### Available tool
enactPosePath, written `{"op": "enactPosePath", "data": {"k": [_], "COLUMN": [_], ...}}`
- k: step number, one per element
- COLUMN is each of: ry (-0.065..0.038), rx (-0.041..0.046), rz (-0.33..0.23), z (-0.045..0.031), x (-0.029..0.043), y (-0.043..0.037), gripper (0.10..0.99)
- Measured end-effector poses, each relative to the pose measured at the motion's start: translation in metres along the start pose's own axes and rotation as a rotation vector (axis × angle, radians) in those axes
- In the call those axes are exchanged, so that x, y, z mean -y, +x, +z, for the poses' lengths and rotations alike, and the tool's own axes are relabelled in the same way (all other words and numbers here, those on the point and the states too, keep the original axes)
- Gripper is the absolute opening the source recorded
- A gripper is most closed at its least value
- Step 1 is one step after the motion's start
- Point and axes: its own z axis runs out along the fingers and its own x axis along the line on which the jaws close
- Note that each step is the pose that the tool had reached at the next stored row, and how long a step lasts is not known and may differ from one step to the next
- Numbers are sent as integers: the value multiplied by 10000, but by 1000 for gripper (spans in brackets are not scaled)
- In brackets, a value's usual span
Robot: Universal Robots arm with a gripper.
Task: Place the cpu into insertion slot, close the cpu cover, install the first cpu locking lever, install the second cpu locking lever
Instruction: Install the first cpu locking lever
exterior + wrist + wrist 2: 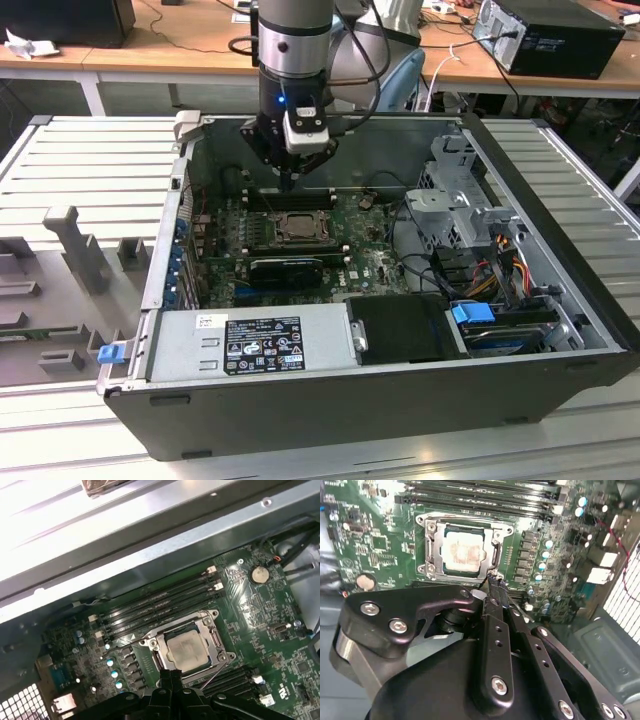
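In the exterior view I am looking into an open computer case [330,400] with a green motherboard [375,262] facing up. A silver power supply [250,340] is sitting at the case's six o'clock, and a blue tab [110,352] is sticking out at its nine o'clock end. A drive cage [455,200] is standing at three o'clock. At twelve o'clock a wooden desk [180,50] is carrying a second computer [550,35]. In the first wrist view I am seeing long memory slots [150,605] and a coin battery [258,574].

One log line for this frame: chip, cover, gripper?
cpu: silver-grey square chip seated | cover: dark-silver metal frame plate down around chip | gripper: black gripper shut, tips in the air above cover | levers: cannot tell
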Motion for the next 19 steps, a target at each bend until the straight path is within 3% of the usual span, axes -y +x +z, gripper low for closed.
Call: {"op": "enactPosePath", "data": {"k": [3, 9, 13, 16, 19], "ry": [25, 58, 89, 46, -7], "rx": [-4, -12, -17, 31, 202], "rz": [-899, -2031, -3151, -3277, -3298], "z": [1, 2, 2, 4, 10], "x": [0, 0, 0, 8, 42], "y": [0, 0, 0, 20, 107], "gripper": [106, 106, 106, 106, 106]}}
